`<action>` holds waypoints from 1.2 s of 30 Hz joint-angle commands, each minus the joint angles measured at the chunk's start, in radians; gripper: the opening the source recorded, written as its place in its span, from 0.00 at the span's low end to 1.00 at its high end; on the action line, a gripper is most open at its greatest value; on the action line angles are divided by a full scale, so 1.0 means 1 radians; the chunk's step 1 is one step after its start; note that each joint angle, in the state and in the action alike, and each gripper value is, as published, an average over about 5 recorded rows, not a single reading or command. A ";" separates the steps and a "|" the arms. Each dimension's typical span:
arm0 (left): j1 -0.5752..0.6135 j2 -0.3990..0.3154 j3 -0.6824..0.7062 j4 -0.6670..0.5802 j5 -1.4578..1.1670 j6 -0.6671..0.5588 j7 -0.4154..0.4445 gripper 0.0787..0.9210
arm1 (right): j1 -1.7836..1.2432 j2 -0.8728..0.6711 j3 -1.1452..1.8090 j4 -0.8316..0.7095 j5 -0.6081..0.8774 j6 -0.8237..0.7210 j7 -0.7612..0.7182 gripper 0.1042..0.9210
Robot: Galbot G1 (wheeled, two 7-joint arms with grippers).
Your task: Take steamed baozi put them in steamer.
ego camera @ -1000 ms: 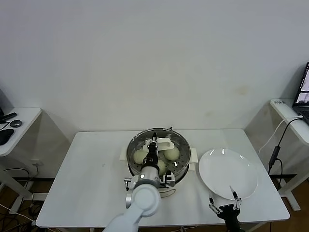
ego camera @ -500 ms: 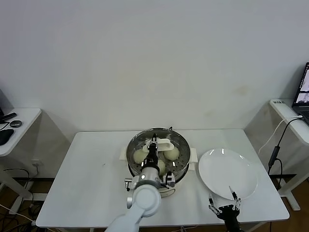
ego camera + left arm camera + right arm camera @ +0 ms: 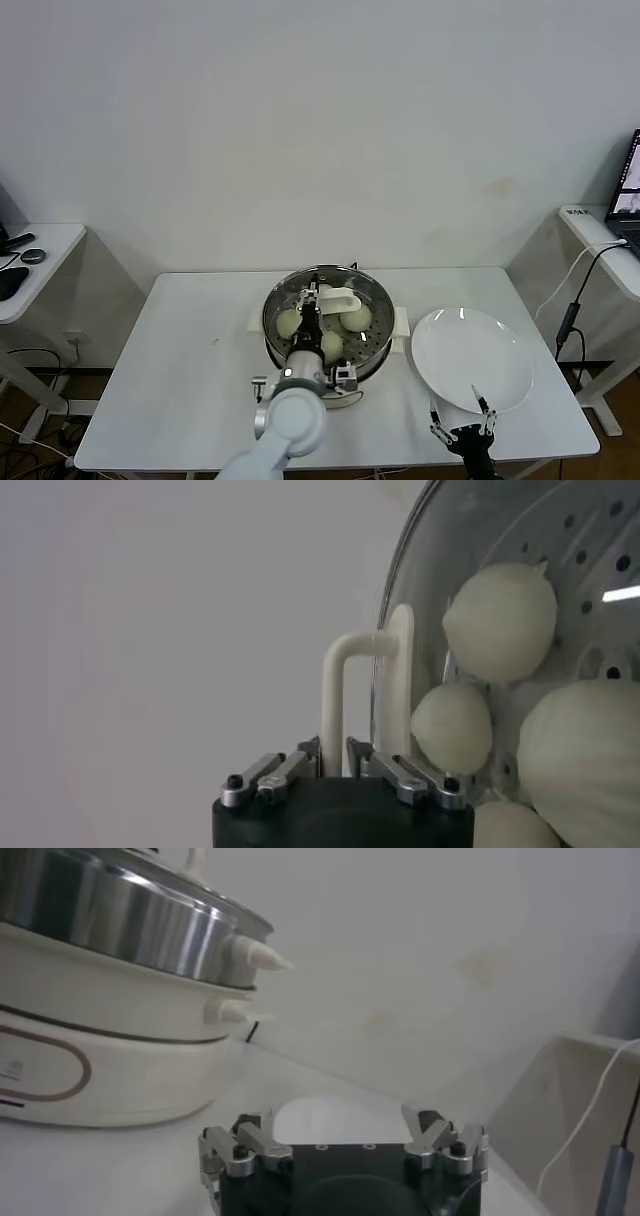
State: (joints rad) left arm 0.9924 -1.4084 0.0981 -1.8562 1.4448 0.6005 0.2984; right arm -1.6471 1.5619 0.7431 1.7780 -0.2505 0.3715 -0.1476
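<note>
- We see our left gripper (image 3: 318,297) poised over the steamer (image 3: 372,346), fingers slightly apart either side of the glass lid's white handle (image 3: 352,695).
- Baozi (image 3: 355,317) sit inside the steamer beneath the lid (image 3: 470,540).
- Our right gripper (image 3: 461,411) waits with fingers spread at the near edge of the plate (image 3: 470,357).

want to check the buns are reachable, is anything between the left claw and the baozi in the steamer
Yes: the glass lid sits on the steamer, over the baozi. The left claw is at the lid's handle, so the lid lies between it and the buns, which are already inside.
</note>
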 commanded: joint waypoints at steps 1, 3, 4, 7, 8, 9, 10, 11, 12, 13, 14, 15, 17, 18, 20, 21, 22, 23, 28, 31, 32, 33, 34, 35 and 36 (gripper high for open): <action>0.130 0.083 -0.032 -0.224 -0.272 -0.010 -0.067 0.49 | -0.003 -0.005 -0.004 -0.008 -0.003 -0.001 -0.001 0.88; 0.185 0.117 -0.062 -0.315 -0.386 -0.013 -0.094 0.55 | -0.006 -0.011 -0.005 -0.007 -0.001 -0.001 -0.001 0.88; 0.215 0.132 -0.081 -0.358 -0.447 -0.013 -0.112 0.58 | -0.008 -0.016 -0.006 -0.006 0.002 -0.001 -0.001 0.88; 0.343 0.184 -0.174 -0.470 -0.749 -0.041 -0.224 0.69 | -0.014 -0.034 -0.005 0.000 0.018 -0.003 -0.002 0.88; 0.399 0.200 -0.229 -0.494 -0.890 -0.090 -0.266 0.73 | -0.014 -0.039 -0.005 0.003 0.025 -0.004 -0.003 0.88; 0.460 0.214 -0.295 -0.509 -1.040 -0.165 -0.313 0.76 | -0.013 -0.042 -0.004 0.006 0.033 -0.007 -0.003 0.88; 0.517 0.223 -0.363 -0.516 -1.179 -0.249 -0.355 0.80 | -0.012 -0.042 -0.004 0.008 0.040 -0.009 -0.004 0.88; 0.572 0.226 -0.436 -0.518 -1.303 -0.333 -0.391 0.83 | -0.009 -0.042 -0.003 0.008 0.047 -0.012 -0.005 0.88; 0.624 0.224 -0.503 -0.518 -1.395 -0.405 -0.420 0.85 | -0.007 -0.042 -0.002 0.008 0.053 -0.014 -0.006 0.88; 0.666 0.218 -0.556 -0.515 -1.464 -0.458 -0.446 0.86 | -0.005 -0.042 -0.002 0.006 0.059 -0.017 -0.007 0.88; 0.705 0.208 -0.596 -0.513 -1.519 -0.488 -0.459 0.87 | -0.003 -0.043 -0.003 0.004 0.068 -0.020 -0.009 0.88; 0.741 0.195 -0.627 -0.511 -1.563 -0.506 -0.460 0.88 | -0.003 -0.044 -0.004 0.004 0.080 -0.026 -0.019 0.88; 0.810 0.175 -0.658 -0.505 -1.628 -0.538 -0.458 0.88 | -0.012 -0.053 -0.017 0.014 0.128 -0.051 -0.051 0.88; 0.842 0.163 -0.663 -0.501 -1.649 -0.547 -0.455 0.88 | -0.021 -0.062 -0.024 0.027 0.166 -0.072 -0.071 0.88; 0.896 0.143 -0.665 -0.485 -1.673 -0.582 -0.457 0.88 | -0.043 -0.081 -0.042 0.060 0.240 -0.121 -0.105 0.88; 0.914 0.131 -0.664 -0.472 -1.678 -0.610 -0.458 0.88 | -0.055 -0.092 -0.048 0.079 0.276 -0.149 -0.115 0.88; 0.928 0.121 -0.664 -0.458 -1.681 -0.637 -0.458 0.88 | -0.065 -0.103 -0.053 0.098 0.303 -0.173 -0.122 0.88; 0.937 0.113 -0.666 -0.443 -1.685 -0.665 -0.456 0.88 | -0.074 -0.112 -0.056 0.114 0.323 -0.195 -0.125 0.88; 0.951 0.084 -0.681 -0.359 -1.724 -0.784 -0.427 0.88 | -0.096 -0.138 -0.060 0.162 0.358 -0.257 -0.106 0.88; 0.947 0.068 -0.686 -0.307 -1.732 -0.825 -0.409 0.88 | -0.096 -0.136 -0.069 0.160 0.334 -0.252 -0.090 0.88; 0.946 0.065 -0.686 -0.295 -1.734 -0.830 -0.407 0.88 | -0.096 -0.134 -0.073 0.158 0.329 -0.250 -0.085 0.88; 0.943 0.061 -0.686 -0.282 -1.736 -0.833 -0.406 0.88 | -0.096 -0.133 -0.077 0.157 0.325 -0.246 -0.081 0.88; 0.939 0.059 -0.686 -0.271 -1.737 -0.833 -0.403 0.88 | -0.096 -0.132 -0.080 0.157 0.321 -0.244 -0.078 0.88; 0.934 0.058 -0.686 -0.261 -1.737 -0.829 -0.400 0.88 | -0.096 -0.132 -0.082 0.156 0.316 -0.242 -0.075 0.88; 0.929 0.057 -0.687 -0.252 -1.737 -0.824 -0.398 0.88 | -0.096 -0.131 -0.084 0.156 0.312 -0.240 -0.074 0.88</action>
State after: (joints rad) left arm 1.8190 -1.3208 -0.5094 -2.2112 -0.0975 -0.0497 -0.0898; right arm -1.7187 1.4557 0.6839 1.8868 0.0140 0.1941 -0.2230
